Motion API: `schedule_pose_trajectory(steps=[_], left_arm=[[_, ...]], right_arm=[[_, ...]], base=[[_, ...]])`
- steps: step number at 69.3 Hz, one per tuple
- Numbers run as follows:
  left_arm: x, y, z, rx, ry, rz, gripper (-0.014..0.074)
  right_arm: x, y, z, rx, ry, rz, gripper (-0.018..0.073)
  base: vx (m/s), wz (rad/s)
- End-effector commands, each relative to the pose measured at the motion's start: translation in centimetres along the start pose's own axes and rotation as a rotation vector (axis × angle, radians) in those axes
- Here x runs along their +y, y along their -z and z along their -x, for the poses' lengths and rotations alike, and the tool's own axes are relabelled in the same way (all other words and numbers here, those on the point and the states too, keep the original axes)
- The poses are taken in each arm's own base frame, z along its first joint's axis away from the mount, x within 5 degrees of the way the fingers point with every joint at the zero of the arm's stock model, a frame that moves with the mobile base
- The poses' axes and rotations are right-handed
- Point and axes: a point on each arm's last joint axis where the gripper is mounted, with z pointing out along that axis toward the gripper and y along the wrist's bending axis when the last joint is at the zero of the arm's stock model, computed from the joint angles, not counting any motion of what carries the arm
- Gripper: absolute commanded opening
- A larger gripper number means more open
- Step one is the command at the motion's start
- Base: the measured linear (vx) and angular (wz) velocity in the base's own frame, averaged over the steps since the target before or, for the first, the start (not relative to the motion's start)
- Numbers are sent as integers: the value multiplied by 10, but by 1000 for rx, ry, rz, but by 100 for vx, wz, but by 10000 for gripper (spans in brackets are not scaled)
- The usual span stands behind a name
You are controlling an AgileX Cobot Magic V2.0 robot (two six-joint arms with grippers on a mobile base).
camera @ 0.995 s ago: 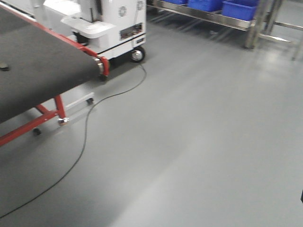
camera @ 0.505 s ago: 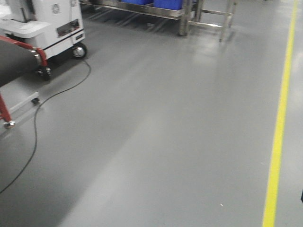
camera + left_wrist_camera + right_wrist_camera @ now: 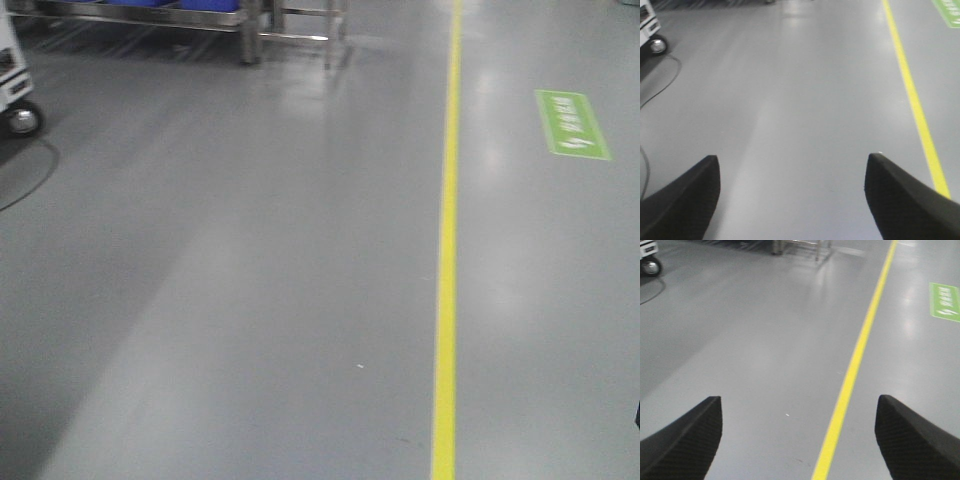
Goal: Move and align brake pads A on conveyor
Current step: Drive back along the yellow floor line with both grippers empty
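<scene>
No brake pads show in any view, and the conveyor is out of sight too. All 3 views look at the bare grey floor (image 3: pixel 250 300), with a yellow line (image 3: pixel 447 250), a green sign (image 3: pixel 572 124) and a steel rack (image 3: pixel 245 25) far off. The left tool (image 3: pixel 792 160) is spread wide with nothing in it. The right tool (image 3: pixel 799 400) is the same. I think the pads will be hard, stiff and a bit heavy for their size, not easy to break. A good hold would likely be across the short way, on the 2 long edges, near the middle.
</scene>
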Motion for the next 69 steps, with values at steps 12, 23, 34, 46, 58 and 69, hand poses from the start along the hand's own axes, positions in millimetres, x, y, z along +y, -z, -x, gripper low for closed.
schedule_pose_trajectory(steps=[12,23,34,46,58,69], left_arm=[[0,3,12,-82,5,-5,554],[0,3,12,-82,5,-5,554],[0,3,12,-82,5,-5,554],[0,3,12,-82,5,-5,554],[0,3,12,-82,5,-5,554],[0,3,12,-82,5,-5,554]], right_arm=[[-1,3,13,-84,8,-13,589],[-1,3,13,-84,8,-13,589],[-1,3,13,-84,8,-13,589],[-1,3,13,-84,8,-13,589],[-1,3,13,-84,8,-13,589],[-1,3,13,-84,8,-13,589]], base=[[-25,-65],[-22,-64],[-17,-54],[-10,-39],[-2,-21],[4,-7]])
